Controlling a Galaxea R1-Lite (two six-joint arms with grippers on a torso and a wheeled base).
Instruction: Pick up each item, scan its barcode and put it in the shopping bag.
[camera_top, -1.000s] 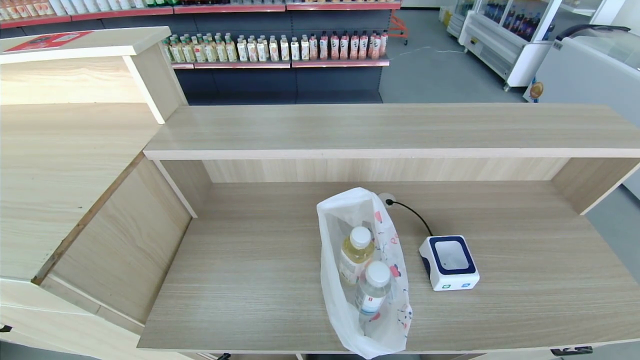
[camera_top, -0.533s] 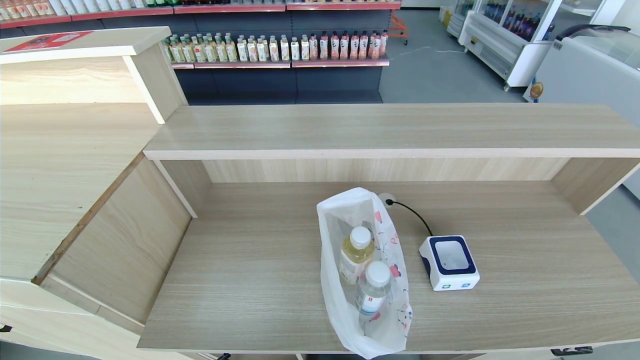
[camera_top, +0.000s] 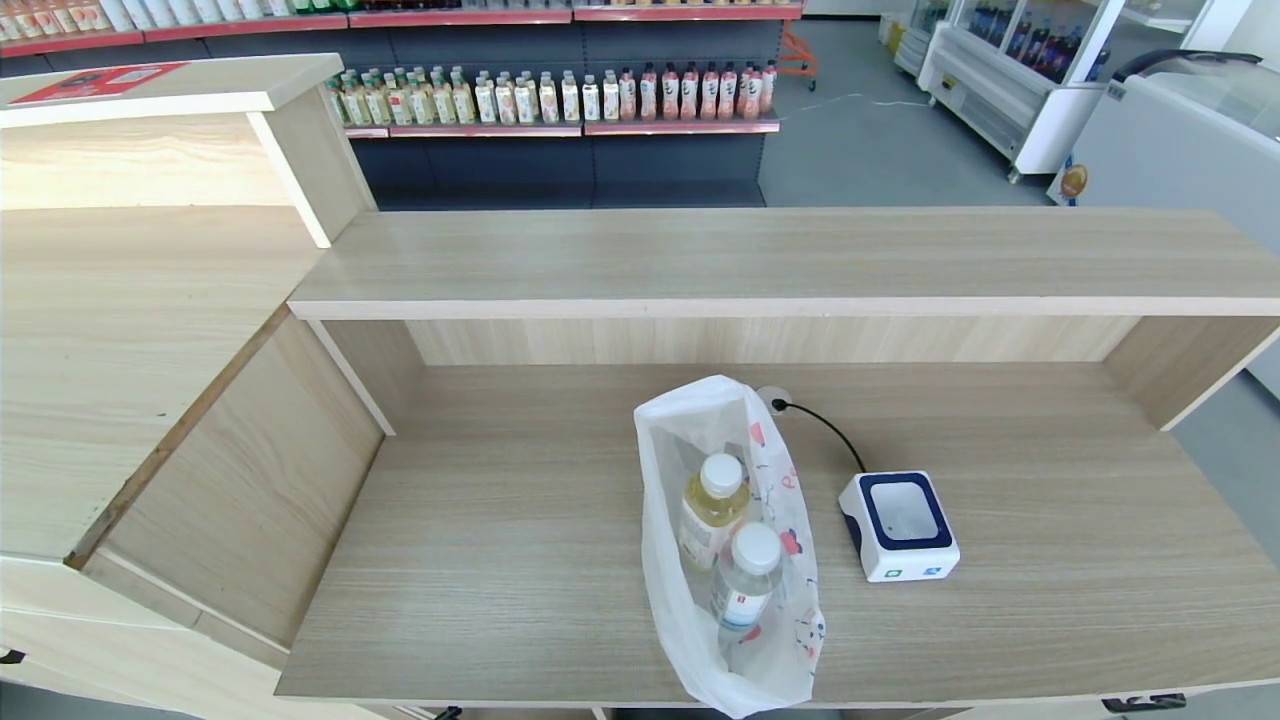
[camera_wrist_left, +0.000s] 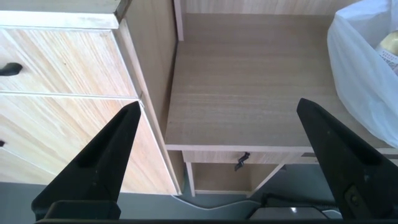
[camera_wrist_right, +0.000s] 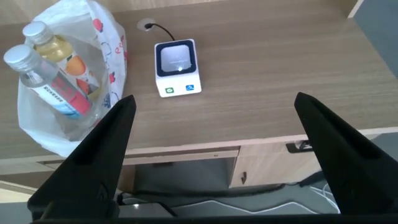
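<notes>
A: Whereabouts of the shopping bag (camera_top: 662, 580)?

B: Lower middle of the head view, standing on the wooden counter (camera_top: 480, 560) close to its near edge, mouth open upward. White and thin, with small red prints on one side.

A: And inside?

B: Two capped bottles side by side. A yellowish drink bottle (camera_top: 712, 515) higher in the frame, a clear bottle (camera_top: 745, 585) with a red and blue label just below, close against it.

A: Scanner?

B: Right of the bag, near but apart from it. A white barcode scanner (camera_top: 898, 525), dark-framed window facing up. A black cable (camera_top: 822, 425) running from its back, up and left, to a round hole in the counter beside the bag's top.

A: State of the left claw?

B: Spread wide and empty. In the left wrist view, the left gripper (camera_wrist_left: 217, 165) with jaws set far apart, over the counter's near edge. Pale drawer fronts (camera_wrist_left: 62, 68) beside that edge, the bag's white wall just past one jaw.

A: And the right one?

B: Spread wide as well, holding nothing. In the right wrist view, the right gripper (camera_wrist_right: 211, 162) over the counter's near edge, the scanner seen between the jaws, the bag and both bottles off past one of them.

A: Farther back?

B: Across the middle of the head view, a raised ledge (camera_top: 780, 255). Top centre, a store shelf (camera_top: 560, 128) lined with bottles. Upper right, white freezers (camera_top: 1180, 120).
</notes>
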